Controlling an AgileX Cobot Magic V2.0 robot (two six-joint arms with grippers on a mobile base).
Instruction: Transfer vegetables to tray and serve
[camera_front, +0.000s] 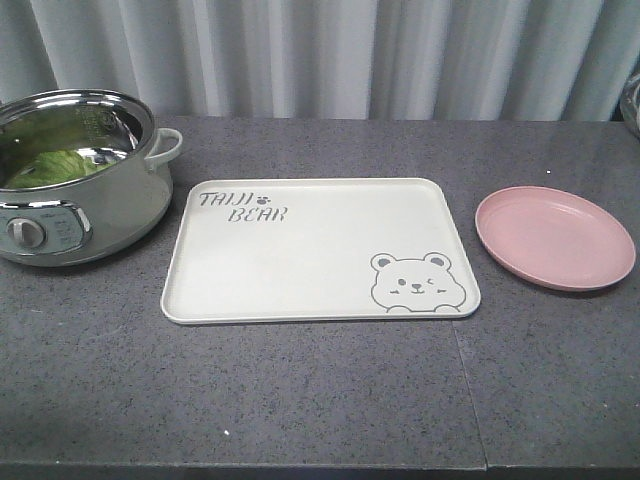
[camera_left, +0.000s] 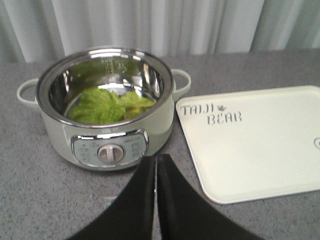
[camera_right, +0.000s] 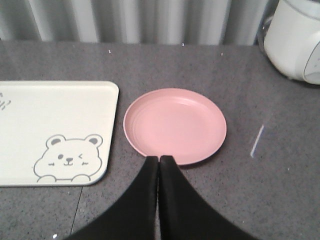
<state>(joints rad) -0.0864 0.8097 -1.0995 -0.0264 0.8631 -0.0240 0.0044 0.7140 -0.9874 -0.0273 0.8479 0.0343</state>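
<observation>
The vegetables (camera_left: 107, 105), bright green ruffled lettuce, lie in the steel bowl of a pale green electric pot (camera_left: 107, 107); the front view shows the vegetables (camera_front: 55, 165) at far left. The cream-white tray (camera_front: 320, 250) with "TAIJI BEAR" lettering and a bear face lies flat mid-table, nothing on it. My left gripper (camera_left: 156, 159) is shut and holds nothing, hovering in front of the pot's dial, left of the tray (camera_left: 255, 140). Over the table by the pink plate's near rim, my right gripper (camera_right: 159, 159) is shut too, and holds nothing. No gripper shows in the front view.
A round pink plate (camera_front: 555, 236) sits right of the tray. A white appliance (camera_right: 295, 40) stands at the back right. Grey curtains hang behind the dark speckled table (camera_front: 320, 400). The pot's side handle (camera_front: 168, 145) points toward the tray.
</observation>
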